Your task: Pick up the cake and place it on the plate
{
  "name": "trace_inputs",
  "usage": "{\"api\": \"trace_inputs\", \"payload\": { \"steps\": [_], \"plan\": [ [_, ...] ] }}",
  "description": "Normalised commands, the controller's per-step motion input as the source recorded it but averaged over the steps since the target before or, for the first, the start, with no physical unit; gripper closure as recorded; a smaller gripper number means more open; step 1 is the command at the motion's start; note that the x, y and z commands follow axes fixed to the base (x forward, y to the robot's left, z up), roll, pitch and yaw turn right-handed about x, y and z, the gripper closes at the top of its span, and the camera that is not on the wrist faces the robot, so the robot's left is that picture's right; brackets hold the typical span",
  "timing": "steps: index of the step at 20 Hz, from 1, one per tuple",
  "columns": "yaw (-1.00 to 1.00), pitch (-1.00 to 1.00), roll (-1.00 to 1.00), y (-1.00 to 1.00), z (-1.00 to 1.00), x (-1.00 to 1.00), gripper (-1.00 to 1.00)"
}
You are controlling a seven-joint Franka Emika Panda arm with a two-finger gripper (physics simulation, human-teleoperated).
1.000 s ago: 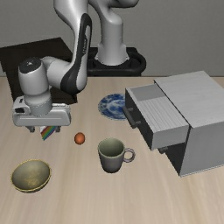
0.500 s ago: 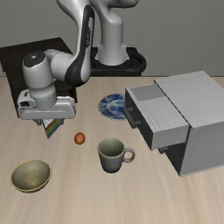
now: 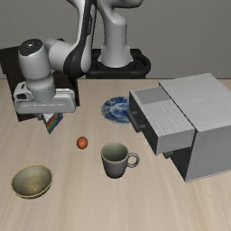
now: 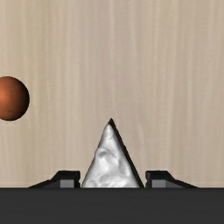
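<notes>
The cake slice (image 3: 55,125) is pinched between the two fingers of the end effector (image 3: 51,120). In the wrist view the pale wedge (image 4: 111,157) is seen standing between the fingertips of the end effector (image 4: 111,179), with one finger pressed on each side face. This grip across the flat sides is probably chosen so that the wedge cannot turn or slip while it is carried.

The slice seems to be held clear of the tabletop (image 3: 180,209), at the exterior view's left, so it is not yet on the blue patterned plate (image 3: 115,108). The plate lies well apart from it, toward the exterior view's right, just beside the grey drawer cabinet (image 3: 185,122).

A small orange ball (image 3: 82,142) lies on the tabletop near the slice. It is also seen in the wrist view (image 4: 10,96), apart from the fingers. A mug (image 3: 117,160) and a green bowl (image 3: 32,181) stand farther forward, out of the way.

The arm is bent at the elbow and reaches out to the exterior view's left. The end effector is pointed straight down at the tabletop.
</notes>
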Motion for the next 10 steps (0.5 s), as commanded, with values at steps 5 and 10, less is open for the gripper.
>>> {"api": "trace_inputs", "payload": {
  "steps": [5, 10],
  "plan": [
    [0.00, 0.00, 0.00, 0.60, 0.40, 0.00, 1.00],
    [0.00, 0.00, 0.00, 1.00, 0.00, 0.00, 1.00]
  ]
}}
